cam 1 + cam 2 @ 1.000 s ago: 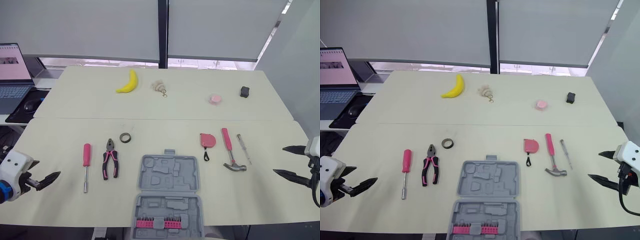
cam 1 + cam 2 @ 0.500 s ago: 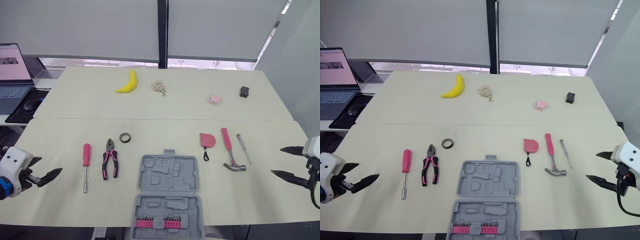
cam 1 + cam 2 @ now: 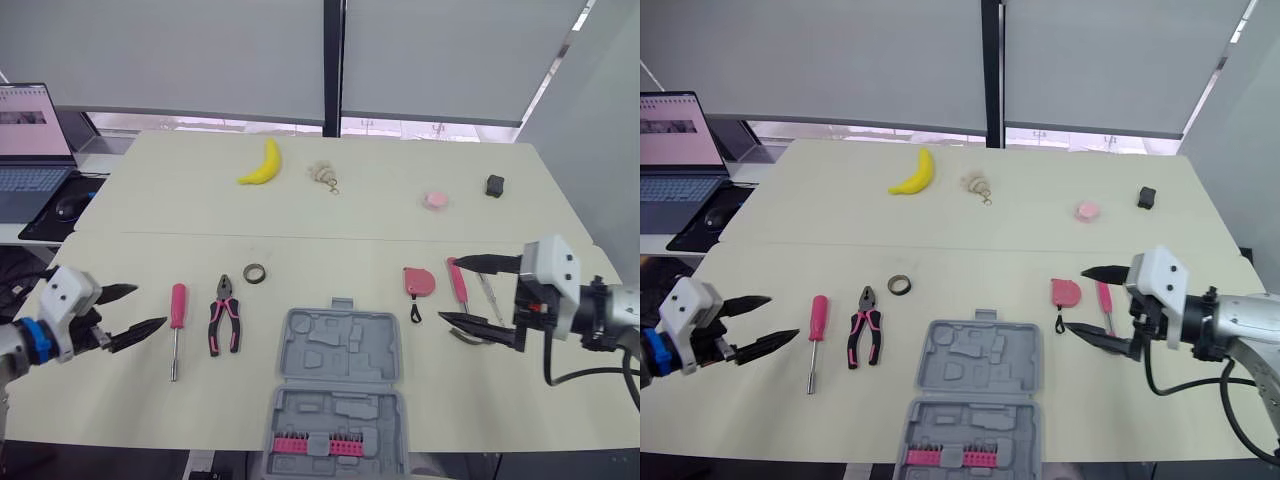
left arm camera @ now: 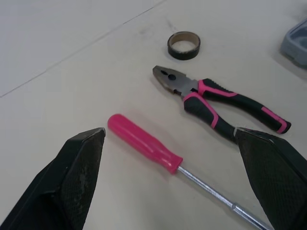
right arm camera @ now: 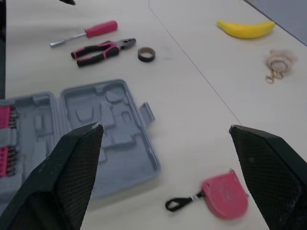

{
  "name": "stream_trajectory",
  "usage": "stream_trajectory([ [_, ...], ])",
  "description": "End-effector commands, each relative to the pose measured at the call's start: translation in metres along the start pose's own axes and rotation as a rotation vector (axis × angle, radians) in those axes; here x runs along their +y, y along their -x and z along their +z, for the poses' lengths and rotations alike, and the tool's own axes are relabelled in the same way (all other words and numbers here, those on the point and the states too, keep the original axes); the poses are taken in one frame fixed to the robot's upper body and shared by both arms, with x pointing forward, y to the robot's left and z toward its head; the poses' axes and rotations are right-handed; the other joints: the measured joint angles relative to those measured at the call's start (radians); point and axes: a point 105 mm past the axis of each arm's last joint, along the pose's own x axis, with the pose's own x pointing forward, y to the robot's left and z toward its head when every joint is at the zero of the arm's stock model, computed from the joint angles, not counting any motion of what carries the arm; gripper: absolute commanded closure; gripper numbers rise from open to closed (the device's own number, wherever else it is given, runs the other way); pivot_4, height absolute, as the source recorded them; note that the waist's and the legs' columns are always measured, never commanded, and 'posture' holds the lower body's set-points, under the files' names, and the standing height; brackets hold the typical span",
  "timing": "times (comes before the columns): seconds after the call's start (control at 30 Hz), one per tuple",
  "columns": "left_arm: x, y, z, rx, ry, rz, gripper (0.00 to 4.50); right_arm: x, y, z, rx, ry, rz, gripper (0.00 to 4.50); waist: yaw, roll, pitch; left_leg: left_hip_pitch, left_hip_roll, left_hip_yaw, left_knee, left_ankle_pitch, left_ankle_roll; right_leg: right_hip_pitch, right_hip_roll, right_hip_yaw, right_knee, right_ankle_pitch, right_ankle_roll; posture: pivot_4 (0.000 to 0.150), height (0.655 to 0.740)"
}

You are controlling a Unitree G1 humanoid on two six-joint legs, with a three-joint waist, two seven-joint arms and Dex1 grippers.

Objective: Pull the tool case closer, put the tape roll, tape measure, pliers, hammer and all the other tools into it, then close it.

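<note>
**As both grippers gape empty, the tool case (image 3: 337,352) lies open**

As the head cameras show it, the grey tool case sits unfolded at the near edge of the table (image 3: 110,400), with a row of pink bits (image 3: 305,445) in its nearer half. To its left lie the pliers (image 3: 221,322) and the pink screwdriver (image 3: 177,312), with the tape roll (image 3: 254,272) farther back. To its right lie the tape measure (image 3: 417,281), the hammer (image 3: 455,280) and a thin screwdriver (image 3: 490,295). The left gripper (image 3: 150,306) hovers just left of the pink screwdriver, its fingers spread wide and holding nothing. The right gripper (image 3: 449,289) shows across the hammer, just right of the tape measure, equally wide apart and empty. A banana (image 3: 261,165) lies on the far table.

From the left wrist, the two fingers (image 4: 76,172) frame the pink screwdriver's handle, touching nothing. The pliers and tape roll lie beyond it.

From the right wrist, the fingers (image 5: 72,163) stand wide. The tape measure and the open case appear between them, and neither is touched.
</note>
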Motion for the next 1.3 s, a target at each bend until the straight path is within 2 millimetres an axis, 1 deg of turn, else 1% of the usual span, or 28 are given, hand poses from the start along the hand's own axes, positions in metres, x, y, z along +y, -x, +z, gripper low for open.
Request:
stream_trajectory([
  [0.03, -0.008, -0.029, 0.021, -0.012, -0.101, -0.119, 0.0, 0.007, -0.01, 0.007, -0.033, -0.002, 0.0, 0.03, 0.005, 0.0, 0.0, 0.0, 0.0, 0.0, 0.0, 0.0, 0.0, 0.0, 0.0, 0.001, 0.0, 0.0, 0.0, 0.15, 0.74],
  [0.1, -0.009, -0.046, 0.024, 0.029, -0.118, -0.166, 0.0, 0.011, -0.014, 0.006, -0.039, -0.015, 0.001, 0.03, 0.008, 0.0, 0.0, 0.0, -0.001, 0.001, 0.0, 0.0, 0.0, 0.0, 0.001, 0.001, 0.0, 0.001, 0.001, 0.15, 0.74],
  [0.13, -0.009, -0.051, 0.025, 0.04, -0.122, -0.175, 0.0, 0.012, -0.015, 0.006, -0.041, -0.019, 0.0, 0.03, 0.008, 0.0, 0.0, -0.001, 0.0, 0.001, 0.001, 0.0, 0.0, 0.0, 0.002, 0.001, 0.0, 0.001, 0.002, 0.15, 0.74],
  [0.23, -0.01, -0.075, 0.032, 0.034, -0.149, -0.224, 0.0, 0.016, -0.021, 0.003, -0.044, -0.028, -0.004, 0.03, 0.008, 0.0, 0.0, -0.001, -0.001, 0.001, 0.002, 0.0, 0.0, 0.0, 0.005, 0.002, 0.0, 0.001, 0.002, 0.15, 0.74],
  [0.37, -0.013, -0.096, 0.033, 0.019, -0.152, -0.28, 0.0, 0.02, -0.027, 0.002, -0.053, -0.034, -0.002, 0.03, 0.003, 0.0, 0.0, -0.002, 0.002, 0.001, 0.005, 0.0, 0.0, 0.0, 0.014, 0.002, 0.001, 0.001, 0.001, 0.15, 0.74],
  [0.4, -0.014, -0.099, 0.033, 0.017, -0.155, -0.294, 0.39, 0.021, -0.028, 0.002, -0.054, -0.034, -0.001, 0.0, 0.002, 0.0, 0.0, -0.001, 0.003, 0.0, 0.005, 0.0, 0.0, 0.0, 0.015, 0.002, 0.002, 0.001, 0.0, 0.15, 0.74],
  [0.43, -0.013, -0.103, 0.032, 0.018, -0.153, -0.297, 0.6, 0.023, -0.029, 0.002, -0.055, -0.034, 0.001, 0.0, 0.0, 0.0, 0.0, -0.001, 0.003, 0.0, 0.005, 0.0, 0.0, 0.0, 0.016, 0.001, 0.002, 0.001, 0.0, 0.15, 0.74],
  [0.53, -0.012, -0.111, 0.028, 0.036, -0.158, -0.299, 1.53, 0.026, -0.031, 0.002, -0.057, -0.033, 0.004, 0.0, -0.002, 0.0, 0.0, -0.001, 0.004, 0.0, 0.005, 0.0, 0.0, 0.0, 0.017, 0.001, 0.002, 0.002, -0.001, 0.15, 0.74],
  [0.83, -0.006, -0.123, 0.014, 0.101, -0.155, -0.293, 1.53, 0.032, -0.037, 0.0, -0.064, -0.037, 0.009, 0.0, 0.0, 0.0, 0.0, -0.005, 0.003, 0.0, 0.011, 0.0, 0.0, 0.0, 0.016, 0.001, 0.002, 0.002, 0.0, 0.15, 0.74],
  [1.03, -0.007, -0.138, 0.017, 0.096, -0.142, -0.275, 1.53, 0.036, -0.04, -0.001, -0.067, -0.044, 0.015, 0.0, 0.006, 0.0, 0.0, -0.005, 0.003, 0.0, 0.014, 0.0, 0.0, 0.0, 0.016, 0.001, 0.002, 0.003, 0.001, 0.15, 0.74],
  [1.3, -0.007, -0.15, 0.017, 0.13, -0.183, -0.256, 1.53, 0.037, -0.042, -0.003, -0.063, -0.05, 0.022, 0.0, 0.006, 0.0, 0.0, -0.006, 0.003, 0.0, 0.014, 0.0, 0.0, 0.0, 0.016, 0.001, 0.002, 0.003, 0.001, 0.15, 0.74],
])
